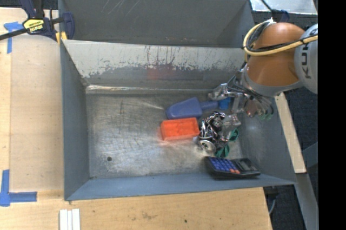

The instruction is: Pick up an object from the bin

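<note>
Bin [75,115]: grey metal, its floor bare well to the pincer's left. The few things lie bunched under and close around the pincer.
Arm [273,58]: the orange-covered wrist sits above and to the right of the pincer, reaching in over the bin's right wall.
Pincer [227,119]: low in the right part of the bin, over the black-and-white tangle. I cannot tell whether it is apart or together, because its metalwork and the tangle run into each other there.
Calculator [233,168]: dark, lying flat on the near side of the pincer, against the front wall and apart from the pincer.
Blue oblong thing [184,109]: left of the pincer and a little farther back, lying flat.
Orange-red block [179,129]: left of the pincer, just beside the tangle and just in front of the blue oblong thing.
Tangle [212,131]: directly under the pincer and a little to its left. It is the thing the pincer is over.
Green bit [232,137]: small, just in front of the pincer at the tangle's right edge, and possibly part of the tangle.
Done: the pincer is down among the things, so I judge the approach complete. Nothing is lifted.
Left: a sure grip on one thing, then raising it clear of the bin.
</note>
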Tool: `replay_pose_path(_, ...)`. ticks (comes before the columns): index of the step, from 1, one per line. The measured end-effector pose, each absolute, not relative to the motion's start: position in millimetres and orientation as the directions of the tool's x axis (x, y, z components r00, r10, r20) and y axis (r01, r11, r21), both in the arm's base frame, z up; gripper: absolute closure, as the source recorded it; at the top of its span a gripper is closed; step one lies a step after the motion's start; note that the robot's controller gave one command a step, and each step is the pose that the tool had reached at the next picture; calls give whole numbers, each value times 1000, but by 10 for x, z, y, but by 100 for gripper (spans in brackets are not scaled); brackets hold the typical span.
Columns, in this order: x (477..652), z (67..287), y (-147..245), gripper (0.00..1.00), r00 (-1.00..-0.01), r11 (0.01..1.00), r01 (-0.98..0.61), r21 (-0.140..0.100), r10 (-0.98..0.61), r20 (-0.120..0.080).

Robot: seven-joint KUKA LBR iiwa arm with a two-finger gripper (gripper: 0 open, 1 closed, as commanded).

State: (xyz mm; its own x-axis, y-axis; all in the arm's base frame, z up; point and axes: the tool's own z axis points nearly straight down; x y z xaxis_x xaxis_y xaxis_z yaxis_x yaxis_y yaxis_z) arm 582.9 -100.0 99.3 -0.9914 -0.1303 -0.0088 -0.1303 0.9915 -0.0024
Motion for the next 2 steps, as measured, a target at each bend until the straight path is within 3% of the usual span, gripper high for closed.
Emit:
replay_pose_path(1, 5847, 816, -1027, 0, -983, 983, -183, 0, -183, -17)
replay_pose_path(2, 5382, 817, -1024, 0, -984, 985, -174, -9, -174, -29)
